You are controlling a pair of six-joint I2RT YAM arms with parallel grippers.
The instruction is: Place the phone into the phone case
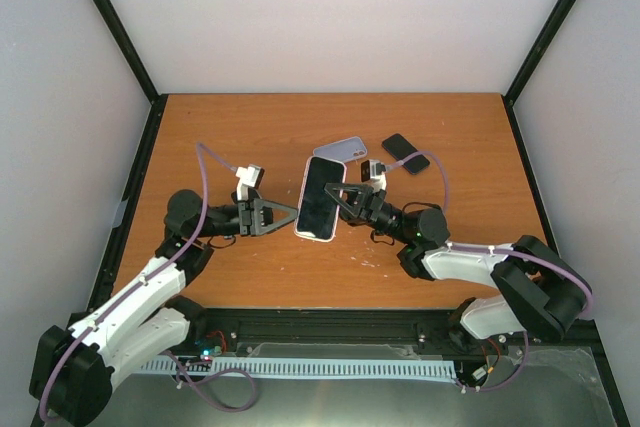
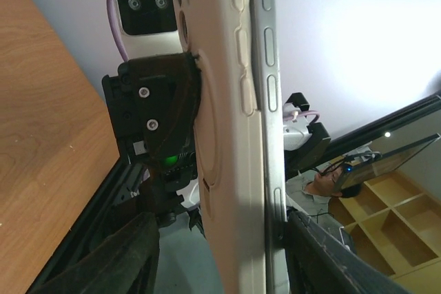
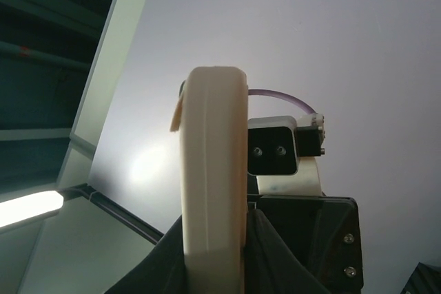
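Note:
The phone [image 1: 319, 197], dark screen up, lies against a cream phone case [image 1: 303, 209] and is held above the table's middle between both grippers. In the left wrist view the case [image 2: 224, 135] and the phone's silver edge [image 2: 265, 67] stand edge-on, the edge standing proud of the case. My left gripper [image 1: 290, 215] straddles them [image 2: 220, 246]: one finger [image 2: 324, 253] touches the phone's edge, the other [image 2: 117, 253] stands apart from the case. My right gripper [image 1: 347, 197] is shut on the case [image 3: 213, 170] from the other side [image 3: 213, 246].
A clear lavender case [image 1: 340, 150] and a second black phone [image 1: 405, 153] lie on the wooden table [image 1: 220, 137] behind the grippers. White walls and black frame posts enclose the table.

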